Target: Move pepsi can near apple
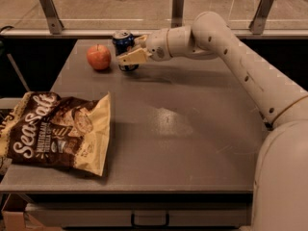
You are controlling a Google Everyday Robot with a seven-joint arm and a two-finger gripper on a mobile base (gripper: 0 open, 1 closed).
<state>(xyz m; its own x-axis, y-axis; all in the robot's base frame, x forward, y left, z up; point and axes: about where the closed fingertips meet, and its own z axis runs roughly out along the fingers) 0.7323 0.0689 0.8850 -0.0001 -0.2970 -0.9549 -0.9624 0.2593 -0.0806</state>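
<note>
The gripper (128, 57) is opening around the pepsi can (122, 41), near the far edge of the grey worktop (192, 134), towards its far left corner. The pale arm (231, 52) reaches in from the right. The can stands upright just right of the apple (98, 57), a small gap between them. A brown chip bag (57, 131) lies at the near left corner.

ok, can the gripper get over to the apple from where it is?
Probably yes: the gripper, opening around the pepsi can, sits just right of the apple with only bare table between them.
</note>
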